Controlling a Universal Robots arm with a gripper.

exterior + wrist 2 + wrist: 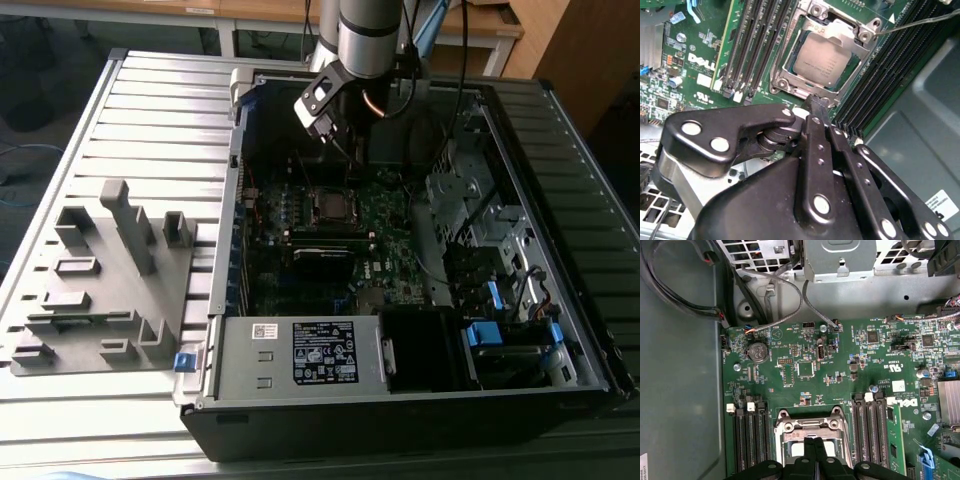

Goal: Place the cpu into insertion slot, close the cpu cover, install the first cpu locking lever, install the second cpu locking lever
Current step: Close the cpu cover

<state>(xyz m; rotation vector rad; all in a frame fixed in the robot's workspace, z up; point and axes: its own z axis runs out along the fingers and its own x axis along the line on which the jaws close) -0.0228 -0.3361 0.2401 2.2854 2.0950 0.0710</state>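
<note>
Setup is a ribbed grey metal table (150, 110) with an open computer case (400, 430) lying flat on it. A grey parts tray (100, 290) is parked on the exterior view's left, well apart from where I'm working. The arm hangs over the case so the gripper (815, 102) points down at the socket (333, 205) on the green board (840, 365), between the two banks of long black memory slots (752, 45).

The chip (821, 59) sits in the socket, flat and square from what I can tell. The cover frame (832, 31) looks folded down over it, with the chip's metal top showing through the window. So the first two steps look done to me.

Jaws are pressed together with nothing between them. Makes sense: a closed tip works as one narrow poker, handy for nudging thin stuff. The tip sits right at the socket's edge; touching or just off it, I can't tell. A thin metal rod (915, 22) sticks out from one corner of the socket, probably a locking lever not latched down.
</note>
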